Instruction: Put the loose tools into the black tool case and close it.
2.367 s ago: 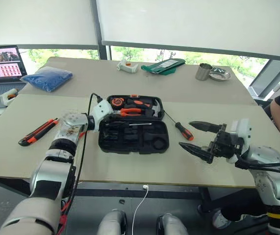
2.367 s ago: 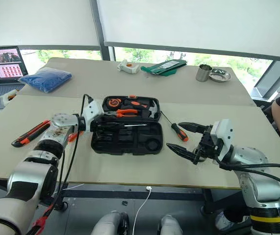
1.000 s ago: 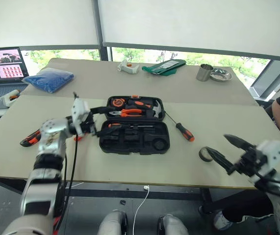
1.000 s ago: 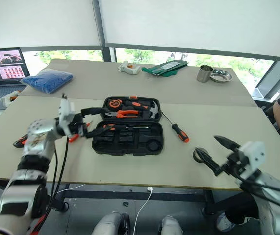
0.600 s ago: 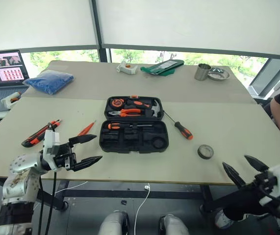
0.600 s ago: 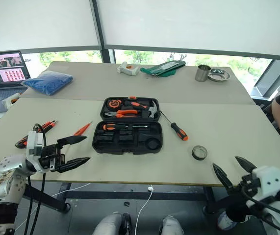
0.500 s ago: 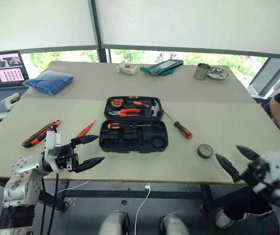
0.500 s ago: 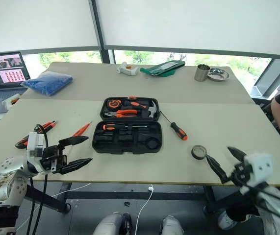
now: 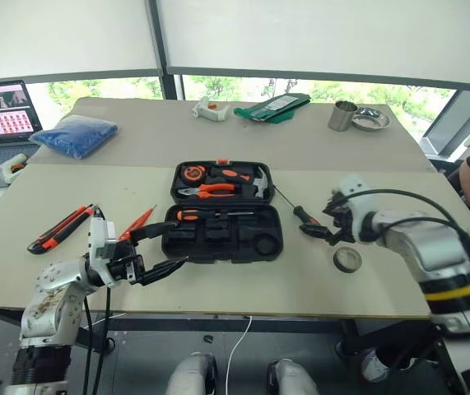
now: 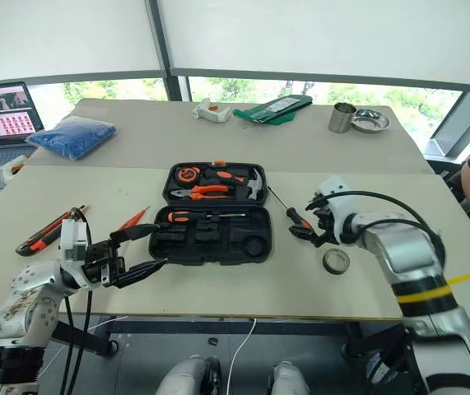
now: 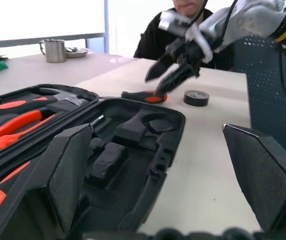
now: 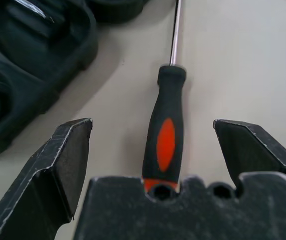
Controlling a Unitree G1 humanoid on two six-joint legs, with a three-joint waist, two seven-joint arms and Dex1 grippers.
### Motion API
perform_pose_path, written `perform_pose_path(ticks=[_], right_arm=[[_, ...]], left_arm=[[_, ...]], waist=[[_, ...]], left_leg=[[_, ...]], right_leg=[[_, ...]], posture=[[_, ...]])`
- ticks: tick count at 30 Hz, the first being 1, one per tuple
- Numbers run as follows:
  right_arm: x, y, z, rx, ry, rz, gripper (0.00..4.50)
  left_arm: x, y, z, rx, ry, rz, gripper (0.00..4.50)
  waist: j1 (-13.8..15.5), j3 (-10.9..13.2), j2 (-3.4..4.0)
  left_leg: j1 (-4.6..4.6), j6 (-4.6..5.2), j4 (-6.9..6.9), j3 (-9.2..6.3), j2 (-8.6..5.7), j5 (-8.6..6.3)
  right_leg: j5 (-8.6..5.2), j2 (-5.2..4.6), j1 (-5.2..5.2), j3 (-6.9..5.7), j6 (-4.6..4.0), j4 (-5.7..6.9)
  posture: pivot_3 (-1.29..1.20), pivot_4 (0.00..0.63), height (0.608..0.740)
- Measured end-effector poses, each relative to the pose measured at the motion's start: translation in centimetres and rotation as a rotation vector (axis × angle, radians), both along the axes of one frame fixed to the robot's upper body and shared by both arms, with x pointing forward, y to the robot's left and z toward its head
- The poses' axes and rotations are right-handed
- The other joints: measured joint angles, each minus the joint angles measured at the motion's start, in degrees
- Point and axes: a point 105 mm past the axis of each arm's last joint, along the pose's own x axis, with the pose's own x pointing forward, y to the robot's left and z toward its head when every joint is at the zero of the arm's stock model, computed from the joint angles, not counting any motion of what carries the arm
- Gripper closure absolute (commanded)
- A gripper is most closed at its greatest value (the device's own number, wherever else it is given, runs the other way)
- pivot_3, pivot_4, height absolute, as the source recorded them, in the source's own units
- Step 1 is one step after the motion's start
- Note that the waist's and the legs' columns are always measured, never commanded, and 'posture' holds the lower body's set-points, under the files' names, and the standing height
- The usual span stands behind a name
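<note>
- The black tool case [image 9: 222, 210] lies open in the middle of the near table [image 9: 218, 284], lid half away from the robot, tray half toward it.
- In the lid half sit the orange-handled pliers [image 9: 210, 189], a hammer [image 9: 255, 178] and a tape measure [image 9: 195, 173]. One black-and-orange screwdriver [image 9: 210, 214] already lies in a slot along the far edge of the tray half.
- The right gripper [image 9: 323, 220] hangs just over the table on the case's right side, tipped downward, its two black fingers spread wide.
- Between those fingers, seen from the right wrist, lies a second black-and-orange screwdriver [image 12: 165, 137], handle toward the wrist and steel shaft pointing away toward the case. Neither finger touches it.
- A small dark tape roll [image 9: 347, 260] lies flat on the table just beside the right gripper, on the side nearer the robot.
- The left gripper [image 9: 154, 252] hovers near the case's near-left corner, pointing roughly level toward the case, its fingers also wide apart and holding nothing.
- From the left wrist, the open tray half of the case fills the gap between the left fingers [image 11: 70, 172], with the right gripper beyond it.
- The small all-orange screwdriver [image 9: 141, 220] lies on the table left of the case, just beyond the left gripper.
- Farther left lies the orange-black utility knife [image 9: 60, 228], well apart from both grippers.
- A person in a dark top [image 11: 183, 27] sits past the table's right end.
</note>
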Motion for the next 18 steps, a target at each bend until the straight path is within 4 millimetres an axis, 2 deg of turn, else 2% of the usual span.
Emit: perform_pose_path(ticks=[1,5,10,12,18], right_arm=[[0.3,0.0,-0.5,0.002,0.023,-0.007,0.00],[1.0,0.2,-1.5,-0.013,0.043,-0.016,0.98],[1.4,0.4,-1.5,-0.016,0.012,-0.024,2.80],[1.5,0.0,-1.4,0.005,-0.011,-0.062,3.40],[-0.5,-1.4,-2.2,0.119,-0.108,-0.203,3.49]], left_arm=[[0.1,0.0,0.1,-0.002,-0.003,0.007,0.04],[0.4,-0.1,0.6,-0.002,-0.021,0.011,0.00],[0.3,-0.2,0.7,0.005,-0.026,0.001,0.00],[0.2,-0.4,0.7,0.007,-0.026,-0.007,0.00],[1.2,-0.9,1.6,-0.065,-0.031,0.035,0.00]], waist=[[-0.02,0.00,0.00],[-0.19,0.00,0.00],[-0.31,0.00,0.01],[-0.19,0.00,0.01],[0.07,0.00,0.01]], left_leg=[[0.00,0.01,0.03,0.00,0.01,-0.01],[0.01,-0.46,0.19,-0.01,0.08,-0.22],[0.02,-0.57,0.25,-0.01,0.15,-0.16],[0.01,-0.58,0.28,-0.01,0.15,-0.15],[-0.04,-0.59,0.29,0.01,0.14,-0.15]], right_leg=[[0.00,0.01,0.00,0.00,0.01,0.00],[0.06,0.05,0.01,-0.02,0.11,0.07],[0.01,0.07,-0.01,-0.03,0.16,0.09],[0.02,0.07,0.00,-0.03,0.14,0.09],[0.16,0.07,-0.01,0.02,0.36,0.07]], posture=[[0.00,0.150,0.740],[0.00,0.150,0.740],[0.00,0.150,0.740],[0.00,0.150,0.740],[0.00,0.150,0.740]])
